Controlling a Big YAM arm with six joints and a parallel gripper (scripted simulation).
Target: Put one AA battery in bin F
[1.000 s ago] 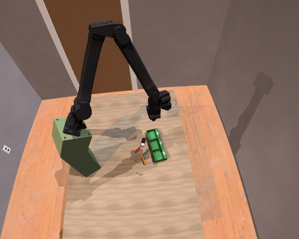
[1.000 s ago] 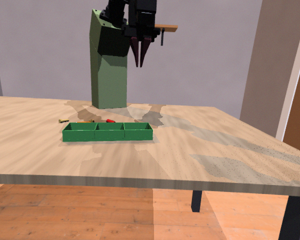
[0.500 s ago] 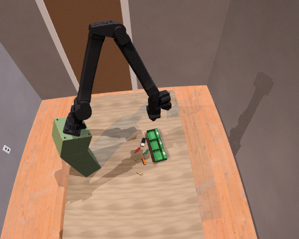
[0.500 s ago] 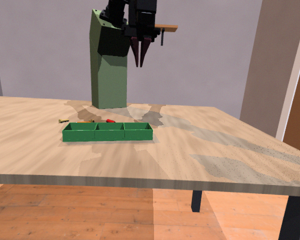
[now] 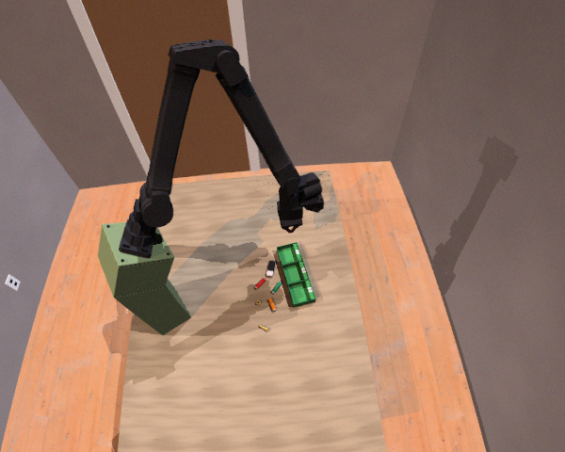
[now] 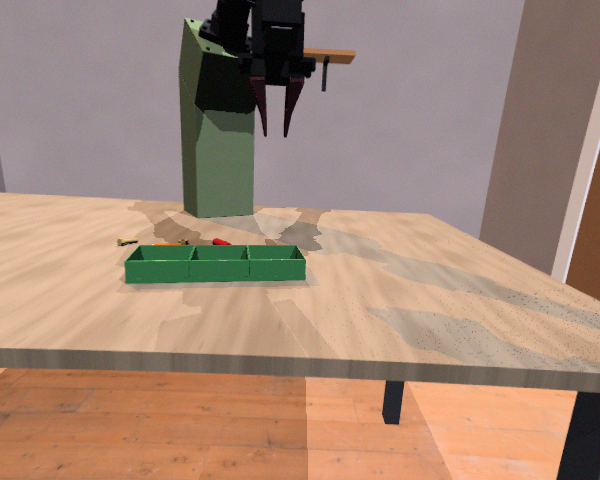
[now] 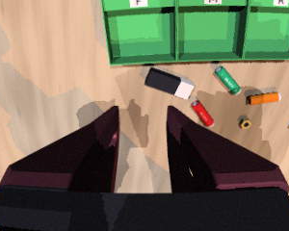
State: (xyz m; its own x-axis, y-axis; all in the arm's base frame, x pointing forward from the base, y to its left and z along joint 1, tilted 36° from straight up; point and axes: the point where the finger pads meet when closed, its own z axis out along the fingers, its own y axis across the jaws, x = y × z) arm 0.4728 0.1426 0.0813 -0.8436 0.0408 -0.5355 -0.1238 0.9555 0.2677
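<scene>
A green three-compartment bin (image 5: 295, 274) is seen on the table (image 5: 409, 311), with small items scattered just left of it. The gripper (image 5: 290, 226) is held above the bare table just beyond the bin's far end.
</scene>
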